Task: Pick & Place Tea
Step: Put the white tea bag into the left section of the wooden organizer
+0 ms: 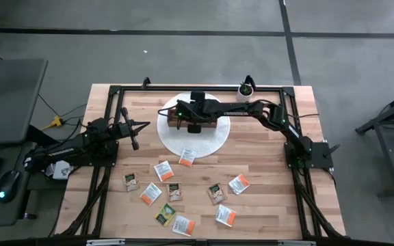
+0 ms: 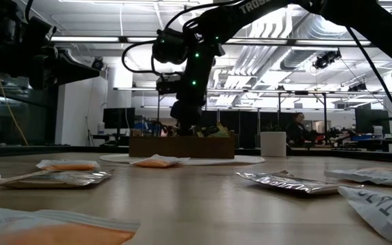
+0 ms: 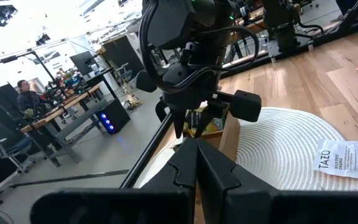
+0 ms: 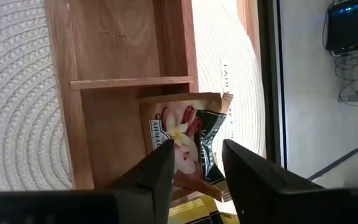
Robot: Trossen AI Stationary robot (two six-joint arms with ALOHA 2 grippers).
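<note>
Wooden table (image 1: 265,157) carries a round white woven mat (image 1: 214,140) with the brown wooden box (image 1: 217,125) on it. Right arm reaches across to the box; right gripper (image 4: 196,163) hangs over a box compartment, fingers apart, nothing clamped. Tan sachet (image 4: 176,134) with a flower print and a yellow sachet (image 4: 209,146) lie in that compartment just beyond the fingertips; neighbouring compartment shows bare wood. Left gripper (image 1: 133,133) waits at the table's left, beside the mat, fingers together. Loose tea sachets (image 1: 173,192) lie scattered over the near half of the table, about ten. One white-orange sachet (image 1: 187,157) lies on the mat's near edge.
</note>
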